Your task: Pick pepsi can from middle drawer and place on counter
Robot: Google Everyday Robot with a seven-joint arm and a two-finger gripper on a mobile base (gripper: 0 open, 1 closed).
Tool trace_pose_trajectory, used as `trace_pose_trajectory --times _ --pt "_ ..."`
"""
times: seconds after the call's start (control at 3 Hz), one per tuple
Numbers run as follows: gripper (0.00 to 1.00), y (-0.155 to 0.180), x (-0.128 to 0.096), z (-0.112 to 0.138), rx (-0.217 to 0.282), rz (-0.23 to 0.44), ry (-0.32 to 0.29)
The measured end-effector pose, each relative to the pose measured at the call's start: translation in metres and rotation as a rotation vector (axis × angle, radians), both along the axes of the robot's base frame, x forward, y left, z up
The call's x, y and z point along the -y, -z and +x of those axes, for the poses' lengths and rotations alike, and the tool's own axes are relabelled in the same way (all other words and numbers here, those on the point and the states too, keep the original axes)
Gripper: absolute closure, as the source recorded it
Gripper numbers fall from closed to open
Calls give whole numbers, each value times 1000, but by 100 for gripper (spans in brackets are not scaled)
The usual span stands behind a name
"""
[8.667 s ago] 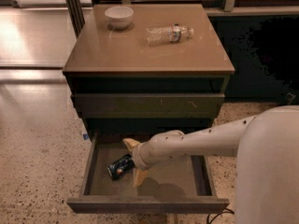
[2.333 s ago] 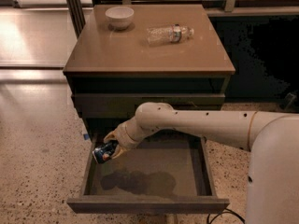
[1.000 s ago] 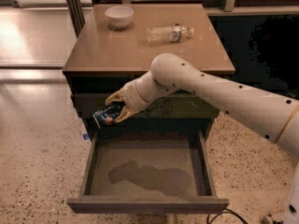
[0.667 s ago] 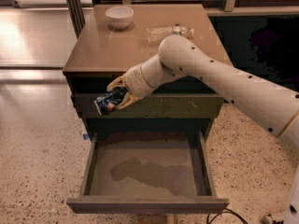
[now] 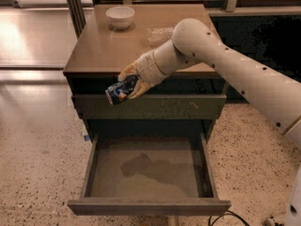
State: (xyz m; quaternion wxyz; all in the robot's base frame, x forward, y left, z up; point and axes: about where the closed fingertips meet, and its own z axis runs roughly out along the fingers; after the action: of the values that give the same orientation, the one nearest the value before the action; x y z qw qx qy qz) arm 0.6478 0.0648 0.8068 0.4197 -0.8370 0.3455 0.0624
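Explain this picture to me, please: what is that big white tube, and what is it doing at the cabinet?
The white tube is a robot's arm. At its end sits a gripper, two fingers that close like tongs. Here they are shut on a small blue can, held in the air just below the front edge of the counter. There is only one camera, and it looks down on the scene from the front. On the counter are a white bowl and a clear bottle, which lies on its side partly behind the arm. Lower down, a drawer is pulled open.
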Motion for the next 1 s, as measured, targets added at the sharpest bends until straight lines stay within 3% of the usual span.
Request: trace_pose_trajectory --times 0.33,1.0 --pt "100 -36 -9 -5 55 -42 -33" --pt "100 -148 -27 14 240 -133 -105"
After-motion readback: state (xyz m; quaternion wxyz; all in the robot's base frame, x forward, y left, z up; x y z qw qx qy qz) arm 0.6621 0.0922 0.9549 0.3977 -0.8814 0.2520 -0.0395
